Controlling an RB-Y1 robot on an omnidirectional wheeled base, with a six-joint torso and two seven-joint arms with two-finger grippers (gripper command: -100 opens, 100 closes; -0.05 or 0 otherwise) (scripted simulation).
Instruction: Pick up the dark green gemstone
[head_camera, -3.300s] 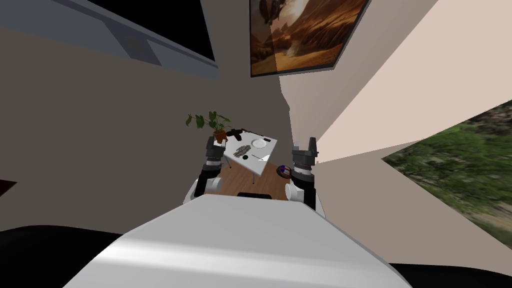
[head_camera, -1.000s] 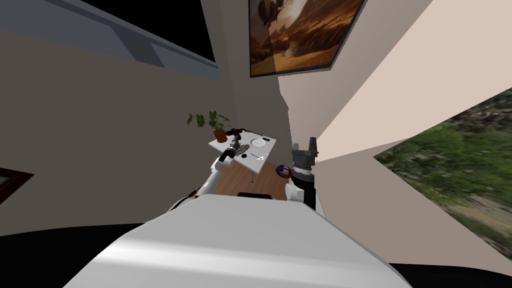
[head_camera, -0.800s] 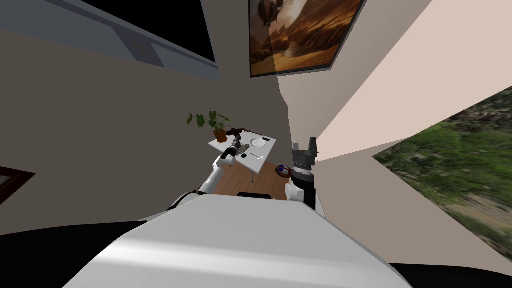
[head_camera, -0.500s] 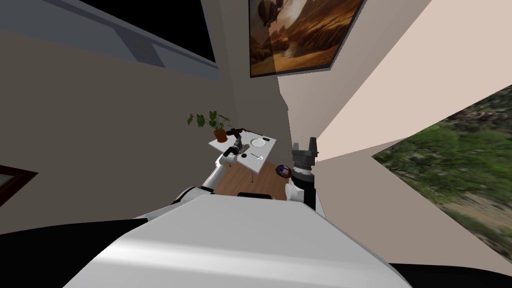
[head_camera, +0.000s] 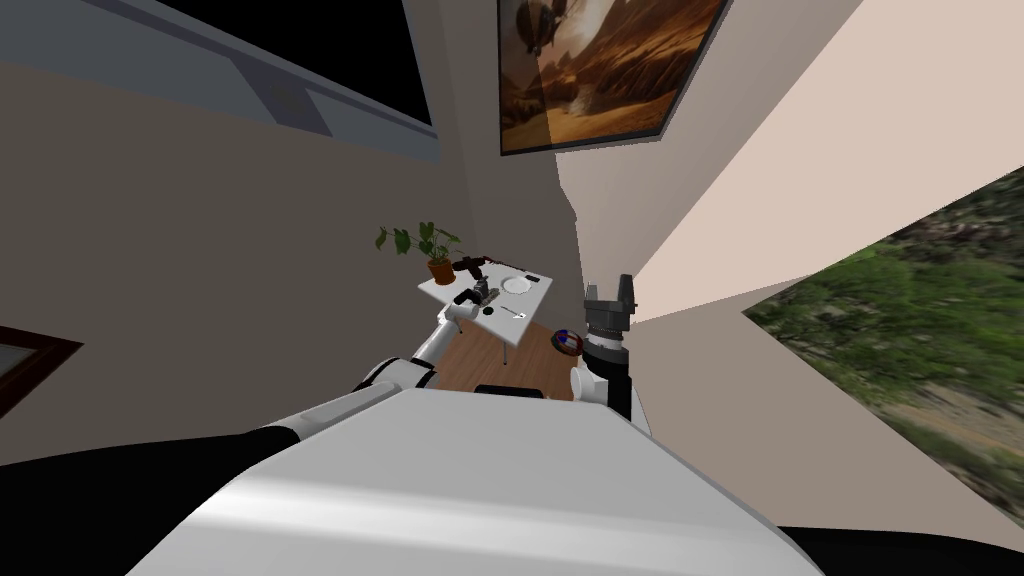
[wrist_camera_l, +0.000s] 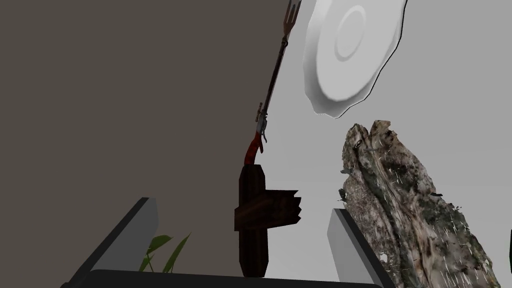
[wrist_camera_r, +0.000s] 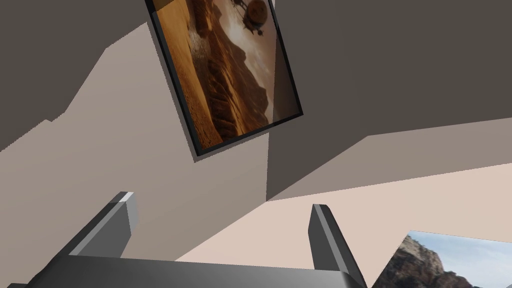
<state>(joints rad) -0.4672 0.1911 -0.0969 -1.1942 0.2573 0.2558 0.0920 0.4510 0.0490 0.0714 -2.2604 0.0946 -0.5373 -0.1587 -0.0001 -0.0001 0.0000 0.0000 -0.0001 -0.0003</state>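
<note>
The left gripper (wrist_camera_l: 241, 206) was extended over the white table (wrist_camera_l: 310, 165) with its fingers spread and nothing between them to grasp. The right gripper (wrist_camera_r: 223, 200) was raised beside the chest, fingers also spread and empty.

**Task's thing.** A long mottled lump (wrist_camera_l: 400, 200), grey-brown with dark greenish patches, lay flat on the table. It was judged to be a piece of bark, not the gemstone. It sat just beside the left gripper's right finger, outside the gap. Contact could not be determined. A small dark piece (head_camera: 489, 311) lay near the table's near edge and was judged to be the gemstone.

**Step in hand: approach and alignment.**
1. The gap was centred on a dark wooden piece (wrist_camera_l: 255, 210), not on the gemstone. The hand should shift sideways past the lump until the gemstone lies between the fingers.
2. The fingers should straddle the gemstone, not the lump.
3. Descent should be straight, and the fingers should close only once both flank the gemstone.
4. The wooden piece and the long thin fork-tipped tool (wrist_camera_l: 270, 95) beyond it should be kept clear.

**Containers.**
- The white plate (wrist_camera_l: 352, 47) sat beyond the lump, apart from it, with nothing on it.
- The brown pot (head_camera: 441, 271) stood at the table's far left corner and held a green leafy plant (head_camera: 420, 240).
</note>
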